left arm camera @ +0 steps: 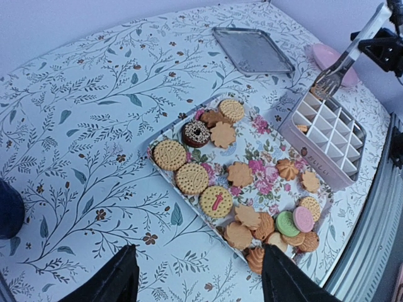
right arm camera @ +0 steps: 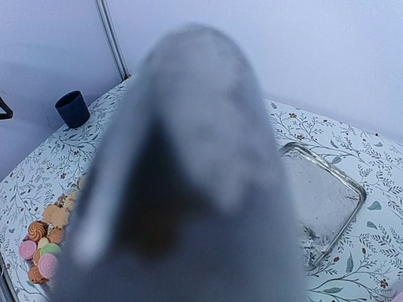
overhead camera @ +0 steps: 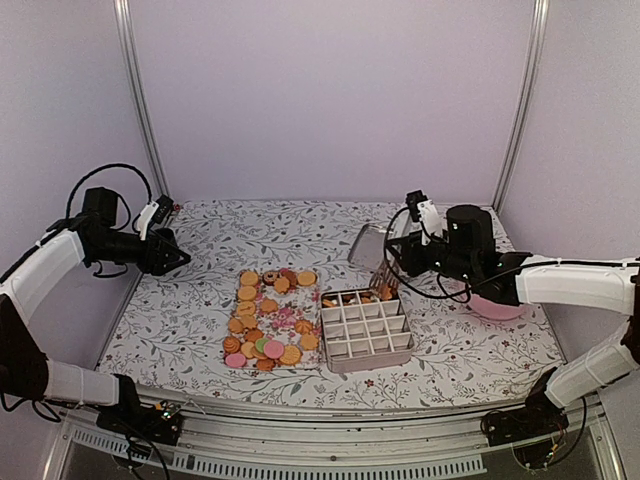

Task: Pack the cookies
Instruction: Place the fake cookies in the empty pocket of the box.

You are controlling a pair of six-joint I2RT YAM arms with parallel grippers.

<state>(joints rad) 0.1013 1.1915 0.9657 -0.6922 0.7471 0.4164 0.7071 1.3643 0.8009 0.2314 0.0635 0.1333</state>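
Tongs (right arm camera: 189, 170) in right end effector (overhead camera: 400, 252) above cookies (overhead camera: 268, 320).

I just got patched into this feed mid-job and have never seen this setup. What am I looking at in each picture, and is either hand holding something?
Two robot arms are bolted at the table's near edge. The overhead picture looks down from behind them. The other two come from cameras on each wrist.

On the floral table lies a patterned tray of cookies, beside it a white box divided into compartments, a few with cookies in them. Behind are a metal tray, a pink plate and a dark cup.

The right hand grips metal tongs, their tips over the box's far corner; up close they blur out the right wrist view. The left hand hangs open and empty, off to the left.
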